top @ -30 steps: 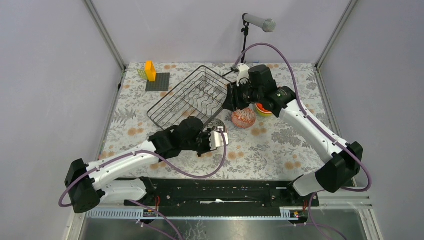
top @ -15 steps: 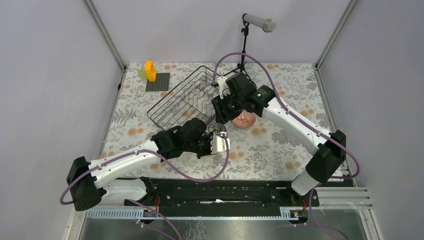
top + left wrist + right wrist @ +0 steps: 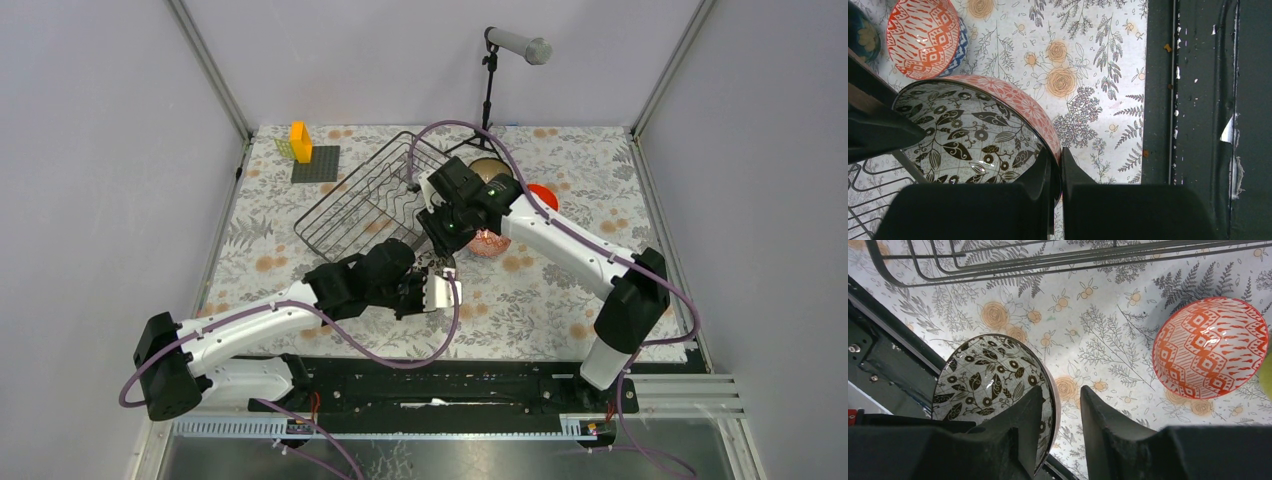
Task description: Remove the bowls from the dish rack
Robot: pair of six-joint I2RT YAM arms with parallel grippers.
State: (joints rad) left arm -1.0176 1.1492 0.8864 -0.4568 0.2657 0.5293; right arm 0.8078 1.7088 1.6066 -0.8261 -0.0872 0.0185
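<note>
My left gripper [image 3: 1057,162] is shut on the rim of a pink bowl [image 3: 973,125] with a black leaf pattern inside, held tilted in front of the dish rack [image 3: 350,210]. My right gripper [image 3: 1060,397] is open above it, one finger inside the bowl [image 3: 988,380] and one outside its rim. In the top view the right gripper [image 3: 440,238] sits just above the left gripper [image 3: 437,285]. An orange patterned bowl [image 3: 488,241] lies on the table to the right and shows in the right wrist view [image 3: 1210,347]. A teal bowl with beige inside [image 3: 490,170] and an orange bowl [image 3: 541,195] stand behind it.
The rack's wires cross the top of the right wrist view [image 3: 998,271]. A yellow-orange block [image 3: 300,140] and a flat dark square plate [image 3: 316,163] sit at the far left. A microphone stand [image 3: 489,85] rises at the back. The black front rail [image 3: 1198,100] is close to the left gripper.
My right arm has swung left from the bowls at the right and come over the pink bowl, uncovering the teal and orange bowls. My left gripper has kept the bowl almost in place.
</note>
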